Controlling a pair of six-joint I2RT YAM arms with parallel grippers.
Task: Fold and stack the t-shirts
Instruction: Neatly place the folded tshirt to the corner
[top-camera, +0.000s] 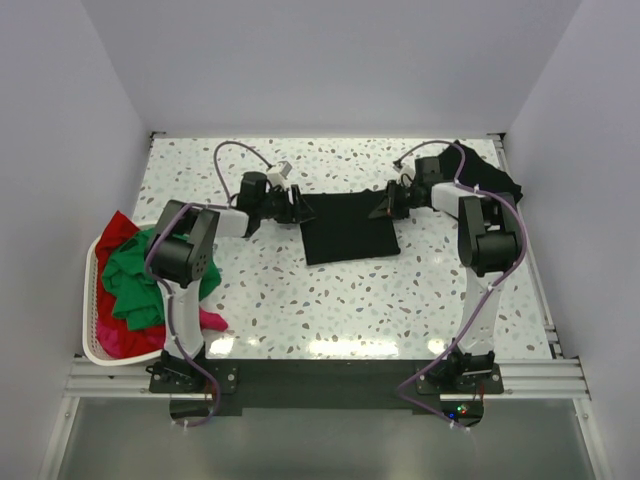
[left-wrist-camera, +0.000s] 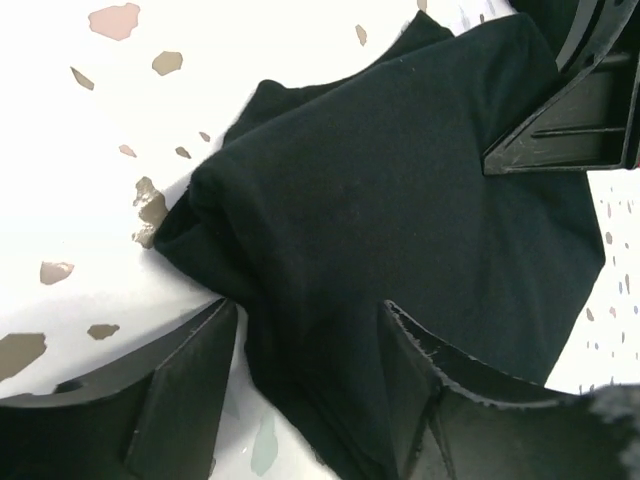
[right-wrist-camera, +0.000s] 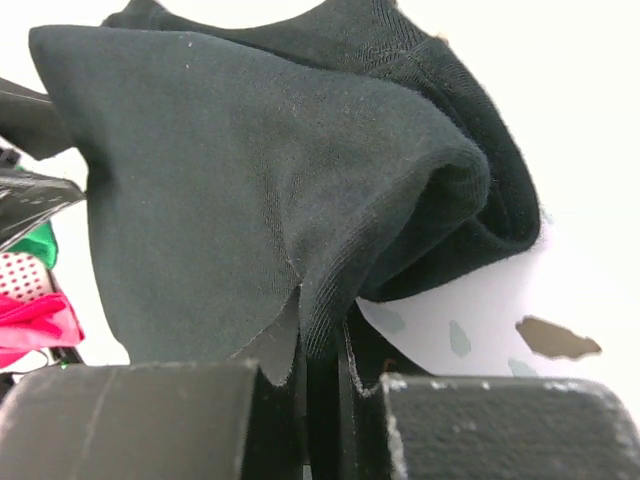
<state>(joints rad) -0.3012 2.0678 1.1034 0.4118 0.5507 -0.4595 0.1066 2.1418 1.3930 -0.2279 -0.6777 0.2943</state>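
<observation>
A: Where do we log the black t-shirt (top-camera: 345, 232)?

B: Mid-surface (top-camera: 300, 300), between the two arms. It lies mostly flat as a rough rectangle. Its far edge spans from the left fingers (top-camera: 298, 208) at one corner to the right fingers (top-camera: 386, 207) at the other.

A: State of the left fingers?

B: Spread apart. In the left wrist view we see one on either side of a bunched, folded-over corner, with cloth running through the gap. We see no pinch on it.

A: And the right?

B: Closed on the cloth. The right wrist view shows a fold of the black t-shirt caught in the narrow slit between them. From there the cloth lifts off the speckled surface in a tented peak.

A: Other shirts we should note?

B: A second black t-shirt (top-camera: 490, 178) sits crumpled at the far right corner, behind the right arm. At the left edge we have the white basket (top-camera: 88, 300). It holds a green t-shirt (top-camera: 135, 280) heaped on top and a red t-shirt (top-camera: 118, 228) at its far end. A magenta t-shirt (top-camera: 212, 320) lies on the surface beside the foot of the left arm. We cannot tell how much of it is hidden behind that arm.
</observation>
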